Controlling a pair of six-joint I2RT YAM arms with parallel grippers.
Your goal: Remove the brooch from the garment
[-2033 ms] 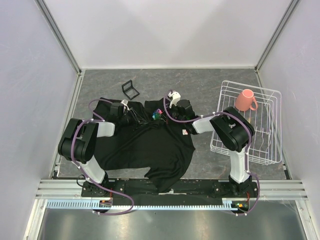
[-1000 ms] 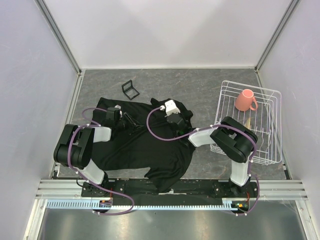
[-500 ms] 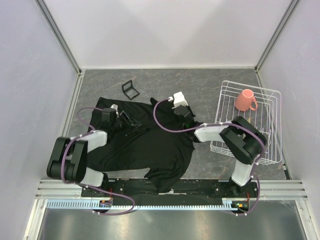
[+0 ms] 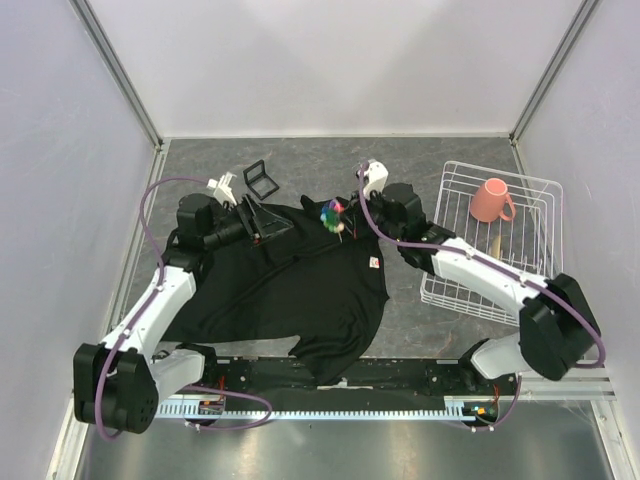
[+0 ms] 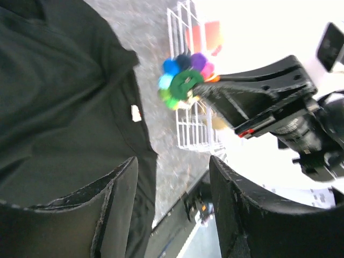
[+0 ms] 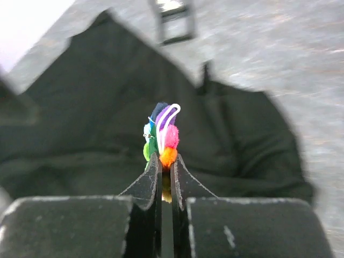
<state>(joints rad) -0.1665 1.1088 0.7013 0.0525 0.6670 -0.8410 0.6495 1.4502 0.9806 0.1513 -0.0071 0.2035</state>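
The garment [image 4: 290, 290], a black T-shirt, lies spread on the grey table, with its white-red label [image 4: 372, 263] near the right hem. My right gripper [image 4: 345, 217] is shut on the brooch [image 4: 332, 214], a small many-coloured flower, and holds it above the shirt's far edge. In the right wrist view the brooch [image 6: 163, 134] sticks up from the pinched right gripper [image 6: 166, 160], apart from the garment [image 6: 97, 107] below. My left gripper [image 4: 262, 222] hovers over the shirt's far left part, open, with nothing between its fingers [image 5: 121, 193]. The left wrist view also shows the brooch [image 5: 183, 80].
A white wire rack [image 4: 530, 290] at the right holds a pink mug [image 4: 490, 200]. A small black frame [image 4: 259, 178] lies on the table behind the shirt. Pale walls close in the left, back and right sides.
My right gripper has risen and swung toward the back right with the brooch, now off the shirt. My left gripper has opened, let go of the cloth and pulled back left.
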